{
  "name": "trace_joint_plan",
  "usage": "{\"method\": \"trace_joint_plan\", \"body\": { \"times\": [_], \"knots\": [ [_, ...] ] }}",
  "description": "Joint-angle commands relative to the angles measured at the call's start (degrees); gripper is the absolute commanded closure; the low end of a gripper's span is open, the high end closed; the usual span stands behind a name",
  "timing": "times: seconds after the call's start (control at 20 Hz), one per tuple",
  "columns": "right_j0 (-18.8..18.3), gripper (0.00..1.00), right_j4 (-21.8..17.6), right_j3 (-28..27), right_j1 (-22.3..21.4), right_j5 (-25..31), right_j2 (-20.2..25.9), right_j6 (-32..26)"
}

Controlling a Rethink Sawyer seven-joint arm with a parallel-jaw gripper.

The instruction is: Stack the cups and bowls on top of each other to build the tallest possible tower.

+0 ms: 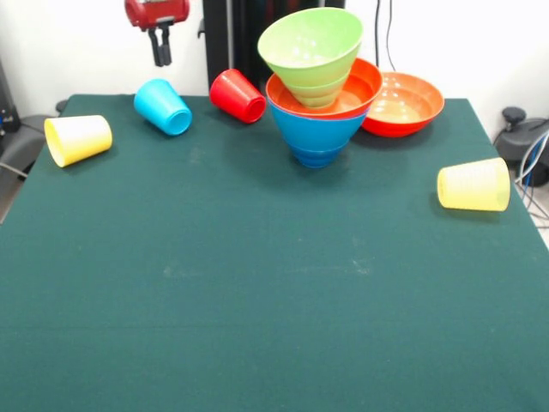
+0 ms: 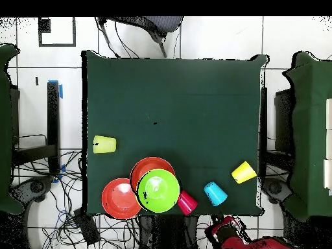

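The tower [image 1: 316,129] stands at the table's far middle: a big blue bowl, an orange-red bowl [image 1: 364,81] nested in it, and a green bowl [image 1: 311,43] tilted on top. From overhead, the green bowl [image 2: 158,190] covers most of it. A second orange-red bowl [image 1: 403,103] touches its right side. The red cup [image 1: 238,95], light blue cup [image 1: 163,106], yellow cup [image 1: 78,139] and ribbed pale yellow cup [image 1: 473,184] all lie on their sides. My gripper [image 1: 160,47] hangs shut and empty above the far left edge, just behind the light blue cup. No small dark blue bowl shows.
The dark green table [image 1: 257,300] carries nothing else. In the overhead view the red, light blue and yellow cups lie along the robot's side, the pale yellow [image 2: 104,144] one at the left edge. Cables and chairs surround the table.
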Motion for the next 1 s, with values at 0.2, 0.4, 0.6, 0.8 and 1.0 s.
{"method": "trace_joint_plan", "body": {
  "times": [0.2, 0.4, 0.6, 0.8, 1.0],
  "knots": [
    [4.21, 1.0, -2.87, -8.87, 3.76, -5.1, -2.78, 1.95],
    [4.11, 1.0, -2.47, -10.52, 4.86, -7.71, -4.37, 0.35],
    [2.15, 1.0, -3.61, -11.44, 5.81, -11.05, -3.9, -0.32],
    [1.13, 1.0, -4.24, -13.16, 7.77, -13.73, -4.63, -2.14],
    [1.65, 1.0, -4.27, -13.35, 7.77, -15.55, -5.4, -1.41]
  ]
}}
